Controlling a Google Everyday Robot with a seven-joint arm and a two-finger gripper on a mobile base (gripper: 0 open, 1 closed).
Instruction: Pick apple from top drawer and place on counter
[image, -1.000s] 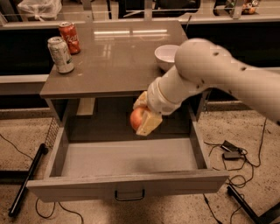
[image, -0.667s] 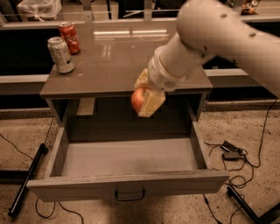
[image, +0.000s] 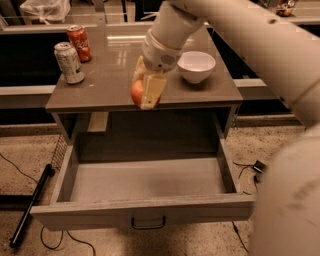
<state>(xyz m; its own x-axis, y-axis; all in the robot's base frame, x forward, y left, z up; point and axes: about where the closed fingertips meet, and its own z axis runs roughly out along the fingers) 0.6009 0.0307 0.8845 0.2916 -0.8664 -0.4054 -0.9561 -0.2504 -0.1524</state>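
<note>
Above the counter's (image: 110, 82) front edge, the gripper (image: 144, 95) clamps the single apple (image: 136, 93). Behind stand a red can (image: 80, 43) and a silver can (image: 69, 62) (two in all), plus one bowl (image: 196, 66). The one top drawer (image: 100, 212) is open.

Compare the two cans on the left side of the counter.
Colour: the red can is red, while the silver can is pale silver-white.
Place: the red can stands farther back, and the silver can stands nearer the front-left corner of the counter.
Both cans stand upright, well left of the gripper, which holds the apple at the counter's front edge.
</note>
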